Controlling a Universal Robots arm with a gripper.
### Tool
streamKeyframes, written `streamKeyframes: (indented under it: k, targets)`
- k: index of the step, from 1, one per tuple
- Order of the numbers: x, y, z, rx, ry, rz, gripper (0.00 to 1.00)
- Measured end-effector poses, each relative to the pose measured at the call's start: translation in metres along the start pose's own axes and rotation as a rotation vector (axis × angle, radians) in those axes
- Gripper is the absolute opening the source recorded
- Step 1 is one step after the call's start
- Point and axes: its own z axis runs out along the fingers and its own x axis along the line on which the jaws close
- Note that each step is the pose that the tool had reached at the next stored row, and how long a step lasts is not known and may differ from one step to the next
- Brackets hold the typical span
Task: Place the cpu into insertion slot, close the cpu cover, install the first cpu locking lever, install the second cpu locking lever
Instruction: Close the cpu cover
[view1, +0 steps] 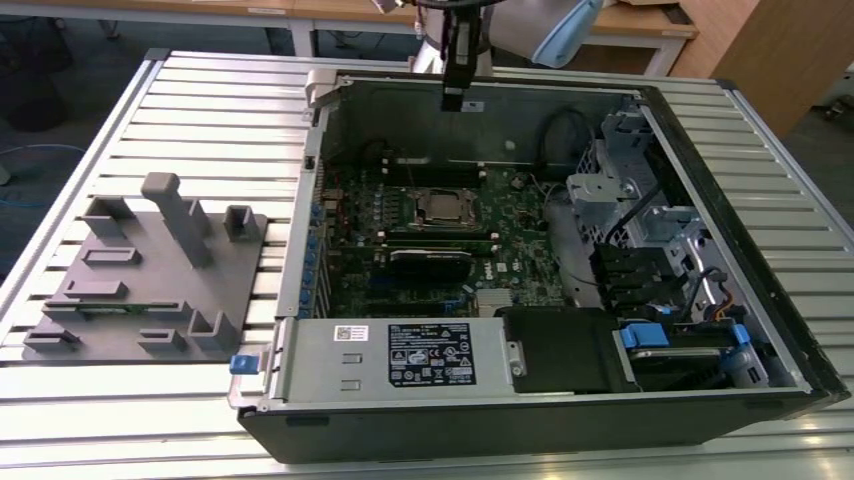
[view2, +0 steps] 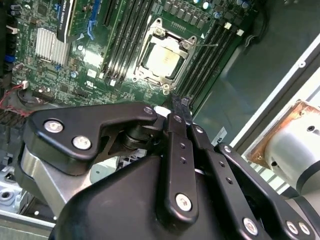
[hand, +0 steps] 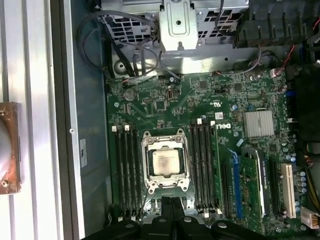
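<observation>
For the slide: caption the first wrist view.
CPU framed by its cover on the green board, shut gripper close by.

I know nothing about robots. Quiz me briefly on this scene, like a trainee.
1. True or false: the cpu already lies in the insertion slot, not in the gripper.
2. What runs along both sides of that slot? A) long black memory slots B) fans C) blue cables
3. What lies on the table at the exterior view's left of the computer case?
Key: 1 true; 2 A; 3 a grey fixture plate with upright posts.
</observation>
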Motion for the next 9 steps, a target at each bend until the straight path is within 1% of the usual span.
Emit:
streamKeyframes:
  k: [9]
  targets:
    - [0.0002, 0.0001, 0.0141, 0.0000, 0.0000, -0.001, 0.10]
